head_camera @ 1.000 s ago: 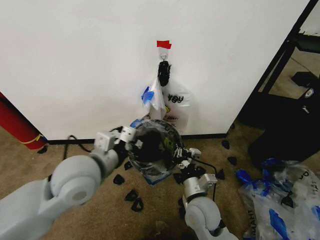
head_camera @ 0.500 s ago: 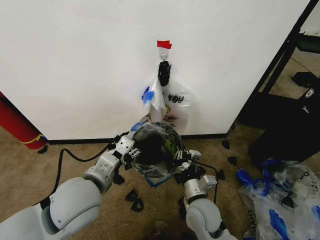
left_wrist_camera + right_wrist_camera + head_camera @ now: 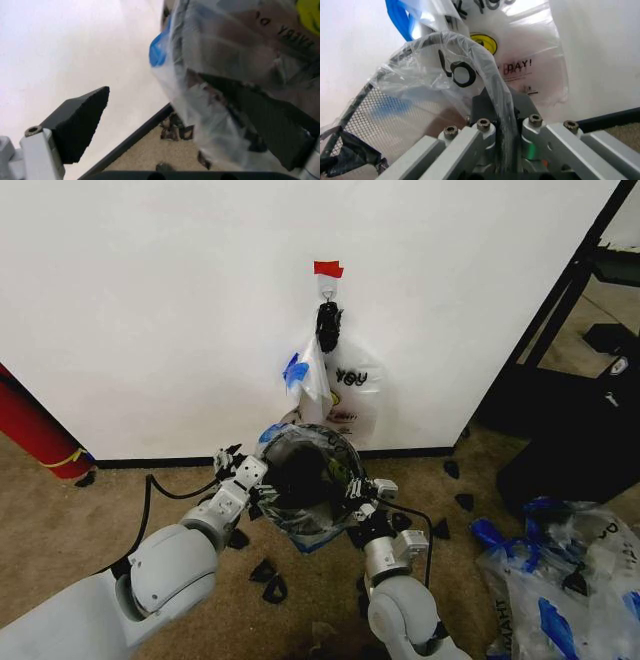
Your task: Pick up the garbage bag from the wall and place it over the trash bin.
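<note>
Left tool [image 3: 232, 460] has slid back off the trash bin [image 3: 303, 476], now spread, just beside its rim. Right tool [image 3: 358, 502] pinches the garbage bag [image 3: 318, 525], draped over bin; looks nearly done.

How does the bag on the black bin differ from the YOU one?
The garbage bag is translucent and draped over the trash bin, with the left end effector and right end effector at its rim. The YOU bag is whiter and hangs from the hook. Both are thin plastic.
</note>
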{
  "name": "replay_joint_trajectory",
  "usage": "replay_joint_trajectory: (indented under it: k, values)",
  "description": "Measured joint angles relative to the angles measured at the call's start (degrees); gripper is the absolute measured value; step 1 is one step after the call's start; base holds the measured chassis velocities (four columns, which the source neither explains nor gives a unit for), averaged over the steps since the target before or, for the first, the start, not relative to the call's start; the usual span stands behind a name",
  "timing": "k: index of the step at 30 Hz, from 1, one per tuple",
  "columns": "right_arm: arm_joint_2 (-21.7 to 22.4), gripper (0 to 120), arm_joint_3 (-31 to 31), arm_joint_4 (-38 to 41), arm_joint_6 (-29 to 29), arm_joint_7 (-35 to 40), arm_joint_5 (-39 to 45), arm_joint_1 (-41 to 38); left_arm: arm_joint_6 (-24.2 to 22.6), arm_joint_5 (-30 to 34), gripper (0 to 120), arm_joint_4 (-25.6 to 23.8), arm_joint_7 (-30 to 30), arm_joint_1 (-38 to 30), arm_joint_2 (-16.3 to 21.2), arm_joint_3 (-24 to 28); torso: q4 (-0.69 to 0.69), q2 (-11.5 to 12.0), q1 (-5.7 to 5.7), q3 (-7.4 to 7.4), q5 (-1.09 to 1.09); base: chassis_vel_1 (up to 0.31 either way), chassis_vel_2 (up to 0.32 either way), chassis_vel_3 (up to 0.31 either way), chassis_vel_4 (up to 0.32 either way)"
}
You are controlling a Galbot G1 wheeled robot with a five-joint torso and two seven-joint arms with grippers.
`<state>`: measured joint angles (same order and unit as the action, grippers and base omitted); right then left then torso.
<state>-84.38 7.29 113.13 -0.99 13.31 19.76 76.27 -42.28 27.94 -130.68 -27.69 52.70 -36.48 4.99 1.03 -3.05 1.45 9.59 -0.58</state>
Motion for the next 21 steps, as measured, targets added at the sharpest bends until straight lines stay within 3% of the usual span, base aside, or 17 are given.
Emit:
replay_joint_trajectory:
  k: [21]
  values:
    - [0.43, 0, -0.15, 0.84, -0.07, -0.12, 0.41, -0.36, 0.29, 0.42, 100, 0.86, 0.35, 2.4, 2.51, -4.47, 0.0, 0.0, 0.0, 0.0, 0.0, 0.0, 0.0, 0.0, 0.0]
